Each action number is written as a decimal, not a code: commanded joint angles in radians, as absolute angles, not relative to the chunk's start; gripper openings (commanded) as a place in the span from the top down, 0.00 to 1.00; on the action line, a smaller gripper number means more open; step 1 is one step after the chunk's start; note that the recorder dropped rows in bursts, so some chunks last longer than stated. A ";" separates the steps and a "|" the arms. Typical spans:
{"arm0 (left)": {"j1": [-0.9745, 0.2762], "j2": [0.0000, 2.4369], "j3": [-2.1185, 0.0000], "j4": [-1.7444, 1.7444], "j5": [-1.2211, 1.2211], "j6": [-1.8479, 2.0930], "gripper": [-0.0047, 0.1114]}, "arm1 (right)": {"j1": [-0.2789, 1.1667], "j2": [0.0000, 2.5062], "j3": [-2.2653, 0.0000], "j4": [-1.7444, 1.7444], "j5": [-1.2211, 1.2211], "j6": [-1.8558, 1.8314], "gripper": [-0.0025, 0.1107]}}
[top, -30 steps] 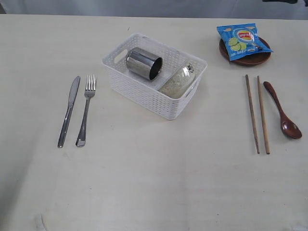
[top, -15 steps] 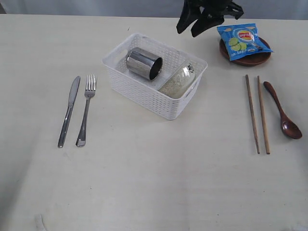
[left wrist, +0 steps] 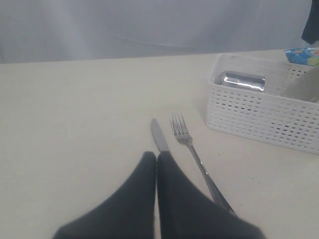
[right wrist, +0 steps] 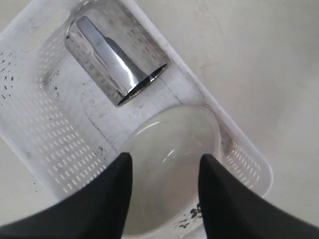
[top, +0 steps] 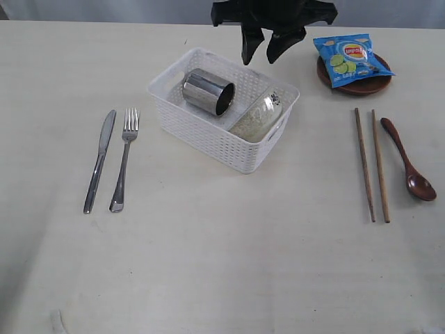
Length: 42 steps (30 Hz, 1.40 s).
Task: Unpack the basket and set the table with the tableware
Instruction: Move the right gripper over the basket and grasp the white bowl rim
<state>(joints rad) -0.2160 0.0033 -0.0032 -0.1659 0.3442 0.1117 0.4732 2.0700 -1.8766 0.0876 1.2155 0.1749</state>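
Observation:
The white perforated basket (top: 208, 136) stands mid-table and holds a steel cup (top: 207, 92) on its side and a pale bowl (top: 256, 118) tilted against the right wall. My right gripper (top: 265, 50) hangs open above the basket's far edge; in its wrist view the open gripper (right wrist: 165, 159) frames the bowl (right wrist: 169, 154), apart from it, with the cup (right wrist: 113, 64) and the basket's wall (right wrist: 60, 149) beside. My left gripper (left wrist: 157, 155) is shut and empty, well above the table, facing the knife (left wrist: 159, 135), next to the fork (left wrist: 192, 149). The knife (top: 99, 160) and fork (top: 123, 158) lie left of the basket.
A blue chip bag (top: 350, 59) lies on a small brown plate (top: 361, 85) at the back right. Two chopsticks (top: 371, 164) and a dark wooden spoon (top: 407, 167) lie on the cream table (top: 222, 264) at the right.
My right gripper came into the exterior view from the top edge and moved left, from near the chip bag to above the basket's far side.

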 commanded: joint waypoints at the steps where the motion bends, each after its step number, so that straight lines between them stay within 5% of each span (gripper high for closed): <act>1: -0.222 0.000 0.000 -0.162 0.342 0.111 0.96 | 0.480 2.041 -1.883 0.059 1.221 0.197 0.62; 11: -0.222 0.000 0.000 -0.162 0.342 0.111 0.96 | 0.480 1.787 -1.826 0.053 1.221 0.116 0.62; 21: -0.222 0.000 0.000 -0.162 0.342 0.111 0.96 | 0.478 1.525 -1.497 0.038 1.221 0.155 0.62; 28: -0.222 0.000 0.000 -0.162 0.342 0.111 0.96 | 0.480 1.650 -1.442 0.030 1.195 0.224 0.62; 42: -0.222 0.000 0.000 -0.162 0.342 0.109 0.96 | 0.480 1.895 -1.673 0.122 1.149 0.357 0.62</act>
<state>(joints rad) -0.2160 0.0033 -0.0032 -0.1659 0.3442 0.1117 0.4794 1.8581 -1.6334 0.1179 1.1522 0.3293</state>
